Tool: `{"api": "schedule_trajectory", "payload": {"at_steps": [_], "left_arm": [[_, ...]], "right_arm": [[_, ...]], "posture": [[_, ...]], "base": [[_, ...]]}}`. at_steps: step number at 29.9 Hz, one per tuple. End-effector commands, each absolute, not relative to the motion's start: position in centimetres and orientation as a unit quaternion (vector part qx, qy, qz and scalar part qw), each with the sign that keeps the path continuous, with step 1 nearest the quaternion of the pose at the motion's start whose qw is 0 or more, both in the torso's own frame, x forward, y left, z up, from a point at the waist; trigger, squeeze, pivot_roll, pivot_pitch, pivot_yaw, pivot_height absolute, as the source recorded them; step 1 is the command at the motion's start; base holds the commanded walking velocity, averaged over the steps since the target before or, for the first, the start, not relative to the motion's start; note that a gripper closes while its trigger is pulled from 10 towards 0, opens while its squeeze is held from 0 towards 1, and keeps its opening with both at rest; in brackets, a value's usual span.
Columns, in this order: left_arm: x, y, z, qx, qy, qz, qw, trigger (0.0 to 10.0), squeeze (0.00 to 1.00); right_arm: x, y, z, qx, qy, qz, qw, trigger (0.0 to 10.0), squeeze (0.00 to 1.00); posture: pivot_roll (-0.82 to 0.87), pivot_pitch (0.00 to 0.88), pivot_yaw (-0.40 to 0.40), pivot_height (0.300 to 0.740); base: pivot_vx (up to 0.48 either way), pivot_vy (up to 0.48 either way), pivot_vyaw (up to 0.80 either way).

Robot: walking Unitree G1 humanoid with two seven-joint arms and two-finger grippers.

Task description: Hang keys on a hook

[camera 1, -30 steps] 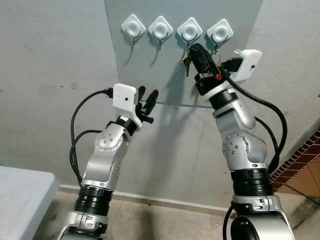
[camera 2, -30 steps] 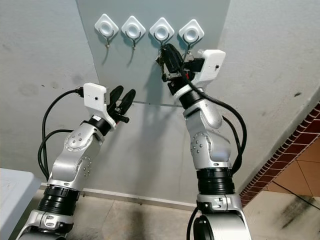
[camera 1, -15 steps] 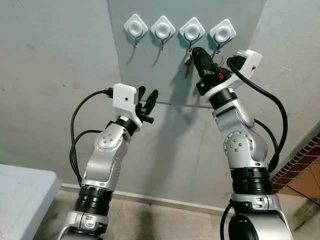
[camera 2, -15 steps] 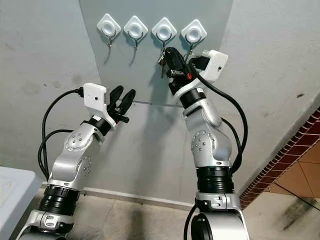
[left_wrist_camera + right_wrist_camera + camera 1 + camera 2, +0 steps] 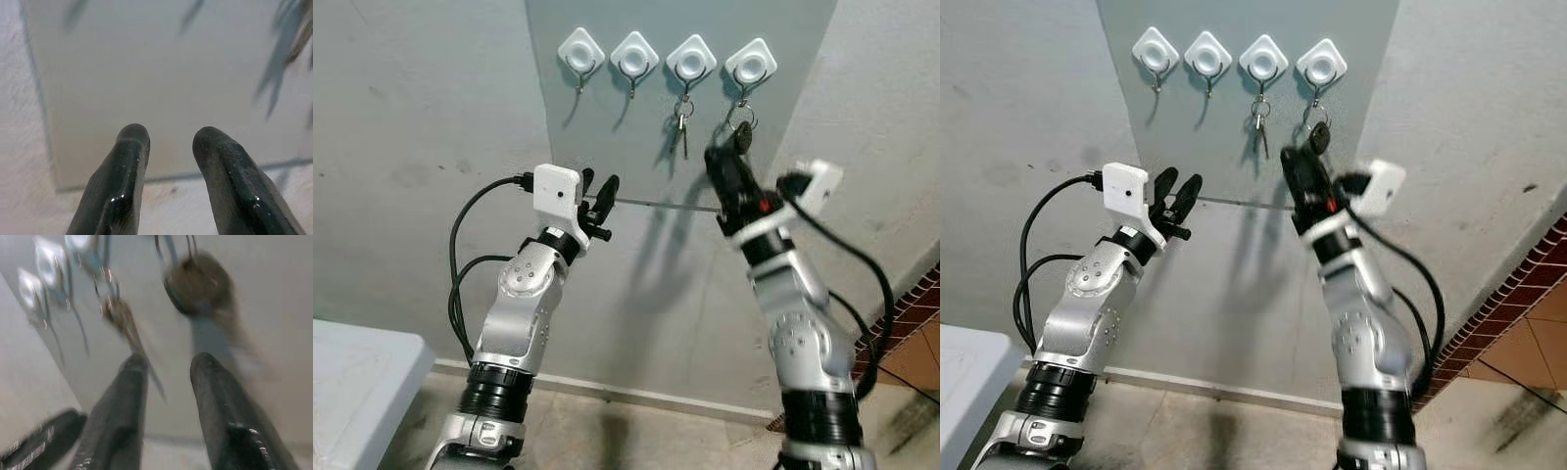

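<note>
Four white diamond-shaped hooks sit in a row on a grey wall panel (image 5: pixel 626 137). A bunch of keys (image 5: pixel 681 122) hangs free from the third hook (image 5: pixel 690 56). A black-headed key (image 5: pixel 742 135) hangs from the fourth hook (image 5: pixel 750 64). My right gripper (image 5: pixel 717 162) is below and between these two, open and holding nothing; its wrist view shows the bunch of keys (image 5: pixel 120 316) and the black key (image 5: pixel 198 284) beyond its fingers. My left gripper (image 5: pixel 599 191) is raised lower on the panel, left of the keys, open and holding nothing (image 5: pixel 171 137).
The first hook (image 5: pixel 579 49) and second hook (image 5: pixel 633 51) carry nothing. A white table corner (image 5: pixel 352 382) is at the lower left. A brick wall edge (image 5: pixel 925 313) runs at the lower right. Black cables loop beside both arms.
My right gripper has let go of the keys at the third hook and dropped down and away from the wall. The keys now hang by themselves. The left arm has stayed put.
</note>
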State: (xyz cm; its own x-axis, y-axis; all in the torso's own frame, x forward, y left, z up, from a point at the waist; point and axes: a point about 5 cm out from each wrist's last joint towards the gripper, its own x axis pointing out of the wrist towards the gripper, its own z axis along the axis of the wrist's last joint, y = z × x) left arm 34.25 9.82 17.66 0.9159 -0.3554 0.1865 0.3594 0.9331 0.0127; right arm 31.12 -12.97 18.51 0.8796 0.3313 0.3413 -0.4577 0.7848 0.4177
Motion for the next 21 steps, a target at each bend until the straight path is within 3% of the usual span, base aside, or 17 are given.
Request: {"api": "schedule_trajectory", "payload": {"at_steps": [1,16,18,21], "left_arm": [[34.2,10.3,16.8,0.008,-0.086,-0.170,0.982,10.0,0.00],[33.1,11.4,9.4,0.031,0.011,-0.156,0.987,10.0,0.00],[32.9,11.8,8.0,-0.010,0.037,-0.138,0.990,10.0,0.00],[32.8,11.9,7.5,-0.010,0.043,-0.140,0.989,10.0,0.00]], "right_arm": [[30.7,-12.9,18.3,0.236,-0.126,0.215,0.939,10.0,1.00],[28.9,-15.7,8.7,0.160,-0.003,0.094,0.983,10.0,1.00],[28.4,-16.0,7.0,0.151,0.022,0.064,0.986,10.0,1.00],[28.1,-16.2,6.0,0.148,0.031,0.051,0.987,10.0,1.00]], "posture": [[0.07,0.000,0.007,0.740],[0.06,0.000,0.018,0.740],[0.06,0.000,0.017,0.740],[0.06,0.000,0.018,0.740]], "base": [[0.000,0.000,0.00],[0.000,0.000,0.00],[0.000,0.000,0.00],[0.000,0.000,0.00]]}}
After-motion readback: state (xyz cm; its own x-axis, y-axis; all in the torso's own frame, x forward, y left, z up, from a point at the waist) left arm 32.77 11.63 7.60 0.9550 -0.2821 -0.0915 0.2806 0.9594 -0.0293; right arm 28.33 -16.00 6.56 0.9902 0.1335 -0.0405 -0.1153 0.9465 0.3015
